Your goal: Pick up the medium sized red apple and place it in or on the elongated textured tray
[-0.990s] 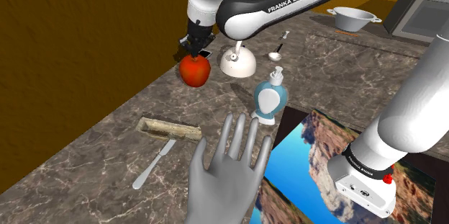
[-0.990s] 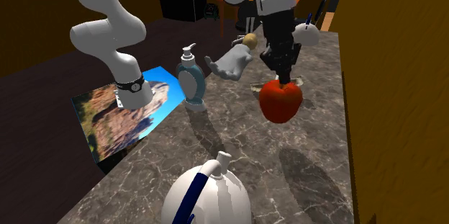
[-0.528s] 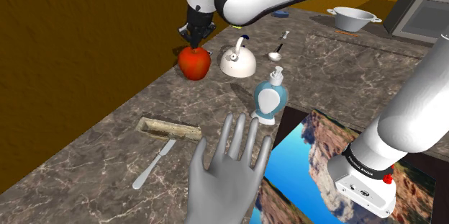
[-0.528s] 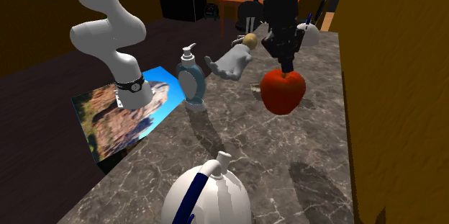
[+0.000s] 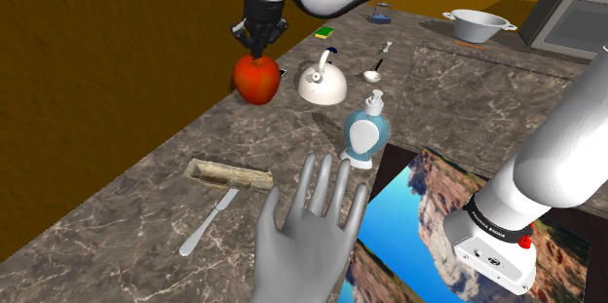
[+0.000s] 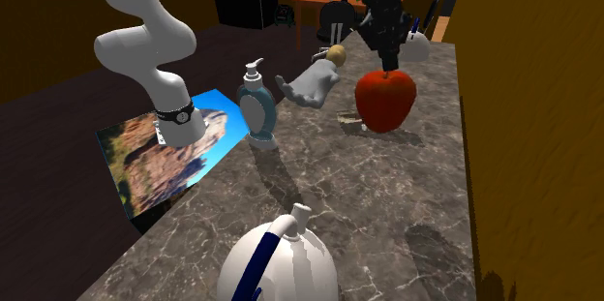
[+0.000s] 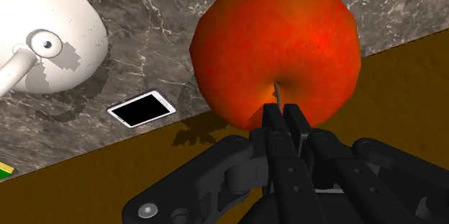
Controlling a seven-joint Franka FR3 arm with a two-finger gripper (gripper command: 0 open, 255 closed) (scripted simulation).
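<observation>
You have one apple (image 5: 255,78) (image 6: 385,99) (image 7: 277,50) here. It is round and glossy, red over most of its skin with an orange blush around the stem hollow, and a thin dark stem stands in that hollow. The hand (image 5: 259,44) (image 6: 390,60) (image 7: 282,114) is clenched on the stem. In the wrist view its two black fingers meet right at the hollow, and the apple hangs under them.

The apple is in the air above the dark marbled counter (image 5: 458,96) (image 6: 387,212), near the counter's edge along the brown wall. It hangs beside a white kettle (image 5: 323,83) (image 7: 43,42) without touching it. It is well apart from the tray (image 5: 229,173), a long, narrow, rough-surfaced trough lying flat towards the shoulder view's lower left.

For writing, you can read only the start of the white lettering on the arm's dark band, "FRAN", before the shoulder view's top edge cuts it off.

By count, the counter carries one tray and two kettles. There is also one blue-and-white soap dispenser (image 5: 365,133) (image 6: 256,105), one grey utensil (image 5: 208,221) just beside the tray, and one grey mannequin palm (image 5: 307,233) (image 6: 310,84). Near the apple lies one small black slab (image 7: 141,108).
</observation>
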